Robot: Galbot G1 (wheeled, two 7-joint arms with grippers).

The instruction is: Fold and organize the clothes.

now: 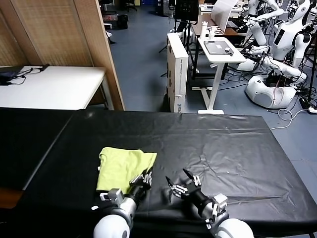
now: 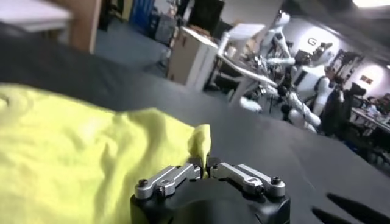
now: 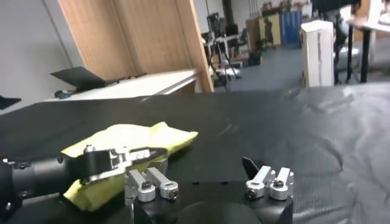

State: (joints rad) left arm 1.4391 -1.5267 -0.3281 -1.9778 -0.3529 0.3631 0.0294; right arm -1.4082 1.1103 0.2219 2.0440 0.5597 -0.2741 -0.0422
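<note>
The lime yellow-green T-shirt (image 1: 121,166) lies folded into a compact bundle on the black table (image 1: 223,148), near the front left. My left gripper (image 1: 144,177) is at the bundle's near right edge, and its jaws are shut on a raised flap of the fabric (image 2: 201,143). My right gripper (image 1: 181,182) hovers just to the right of it over the bare black cover, open and empty, apart from the shirt. The right wrist view shows the shirt (image 3: 134,137) with the left gripper (image 3: 155,159) at its edge.
A white table (image 1: 54,87) and a wooden partition (image 1: 94,44) stand at the back left. A white cabinet (image 1: 177,69), a small desk (image 1: 218,49) and parked white robots (image 1: 277,54) stand beyond the table's far edge.
</note>
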